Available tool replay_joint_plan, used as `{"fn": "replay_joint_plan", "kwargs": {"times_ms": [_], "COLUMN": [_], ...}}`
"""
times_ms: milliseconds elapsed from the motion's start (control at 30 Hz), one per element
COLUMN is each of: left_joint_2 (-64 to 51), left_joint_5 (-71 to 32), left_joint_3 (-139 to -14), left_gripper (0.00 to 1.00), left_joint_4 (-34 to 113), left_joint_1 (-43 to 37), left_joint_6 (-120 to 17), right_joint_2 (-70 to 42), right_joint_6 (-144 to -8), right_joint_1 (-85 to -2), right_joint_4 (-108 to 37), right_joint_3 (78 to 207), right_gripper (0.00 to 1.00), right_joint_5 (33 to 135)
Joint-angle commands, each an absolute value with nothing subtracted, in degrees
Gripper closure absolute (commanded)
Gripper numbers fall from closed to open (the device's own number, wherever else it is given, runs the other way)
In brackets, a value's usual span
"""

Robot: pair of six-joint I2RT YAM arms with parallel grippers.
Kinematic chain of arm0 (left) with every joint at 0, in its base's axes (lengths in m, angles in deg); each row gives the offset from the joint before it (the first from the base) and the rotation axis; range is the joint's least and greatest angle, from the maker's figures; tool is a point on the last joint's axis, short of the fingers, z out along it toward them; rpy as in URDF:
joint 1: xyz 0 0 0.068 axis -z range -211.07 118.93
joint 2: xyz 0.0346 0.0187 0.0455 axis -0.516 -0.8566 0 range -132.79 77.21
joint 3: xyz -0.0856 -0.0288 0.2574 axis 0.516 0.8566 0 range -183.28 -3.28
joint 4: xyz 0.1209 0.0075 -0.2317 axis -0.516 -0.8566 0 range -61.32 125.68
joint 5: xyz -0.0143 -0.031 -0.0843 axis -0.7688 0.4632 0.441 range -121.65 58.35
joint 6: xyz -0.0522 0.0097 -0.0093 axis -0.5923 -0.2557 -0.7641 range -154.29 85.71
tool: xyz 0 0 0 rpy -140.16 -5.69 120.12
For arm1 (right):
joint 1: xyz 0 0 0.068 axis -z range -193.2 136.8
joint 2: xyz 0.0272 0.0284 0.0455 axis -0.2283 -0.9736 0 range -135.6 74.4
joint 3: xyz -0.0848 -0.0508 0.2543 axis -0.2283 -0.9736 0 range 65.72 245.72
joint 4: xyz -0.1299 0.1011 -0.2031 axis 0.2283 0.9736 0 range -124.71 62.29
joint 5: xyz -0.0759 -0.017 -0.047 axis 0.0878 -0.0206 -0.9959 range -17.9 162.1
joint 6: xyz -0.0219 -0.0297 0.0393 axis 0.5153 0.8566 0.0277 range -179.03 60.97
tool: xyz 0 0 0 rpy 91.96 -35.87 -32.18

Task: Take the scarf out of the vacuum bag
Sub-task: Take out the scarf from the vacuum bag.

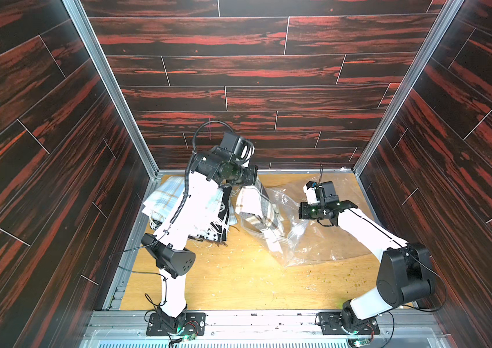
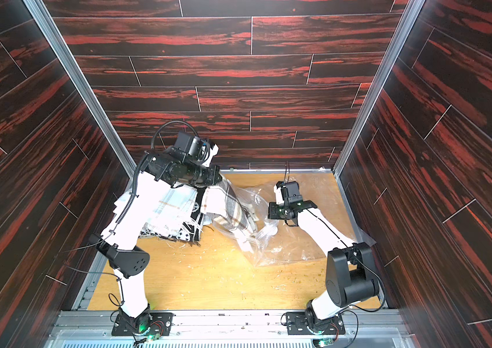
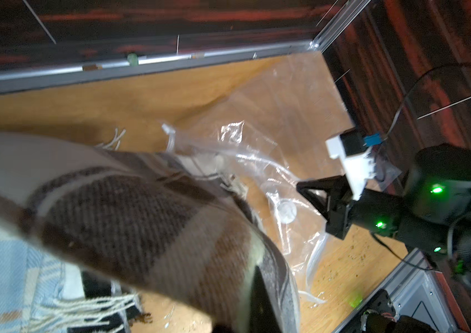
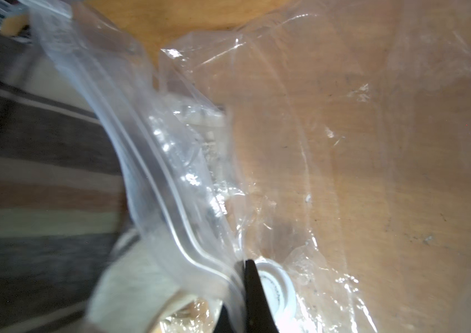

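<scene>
Here, on the table (image 1: 238, 280), the vacuum bag (image 1: 323, 241) is pinched by the right jaws; the scarf (image 1: 257, 211) is clamped in the left jaws, its lower end inside the bag; the valve (image 4: 280, 285) is seen beside the right jaws.

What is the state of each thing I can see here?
Left gripper: jaws shut on the scarf.
Right gripper: jaws shut on the bag.
Scarf: lifted, lower end inside the bag.
Bag: open, crumpled on the table.
Cloth pile: lying loose beside the scarf.
</scene>
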State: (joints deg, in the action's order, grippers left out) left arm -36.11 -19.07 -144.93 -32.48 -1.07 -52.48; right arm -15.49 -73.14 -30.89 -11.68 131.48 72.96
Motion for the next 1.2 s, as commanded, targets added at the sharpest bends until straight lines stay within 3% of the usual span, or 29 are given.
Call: {"fn": "replay_joint_plan", "kwargs": {"times_ms": [0, 400, 733, 1167], "left_joint_2": [-37.2, -33.4, -23.9, -20.4], "left_joint_5": [-19.0, -22.1, -19.4, -16.4], "left_joint_3": [-150.7, -147.0, -131.5, -129.2], "left_gripper": [1.0, 1.0, 1.0, 1.0], "left_joint_4": [-36.5, -38.0, -30.1, -29.7], "left_joint_1": [-1.5, -4.2, -12.5, -23.9], "left_joint_6": [-51.2, -48.8, -49.2, -45.5], "right_joint_2": [-16.7, -18.7, -19.5, -18.4], "right_joint_6": [-72.0, -72.0, -71.5, -71.1], "right_joint_1": [-31.3, -31.2, -30.5, -28.1], "right_joint_4": [-9.6, -8.5, -8.2, -7.9], "right_joint_3": [133.0, 133.7, 133.5, 132.3], "right_gripper": [1.0, 1.0, 1.0, 1.0], "right_joint_5": [69.3, 63.9, 62.4, 62.4]}}
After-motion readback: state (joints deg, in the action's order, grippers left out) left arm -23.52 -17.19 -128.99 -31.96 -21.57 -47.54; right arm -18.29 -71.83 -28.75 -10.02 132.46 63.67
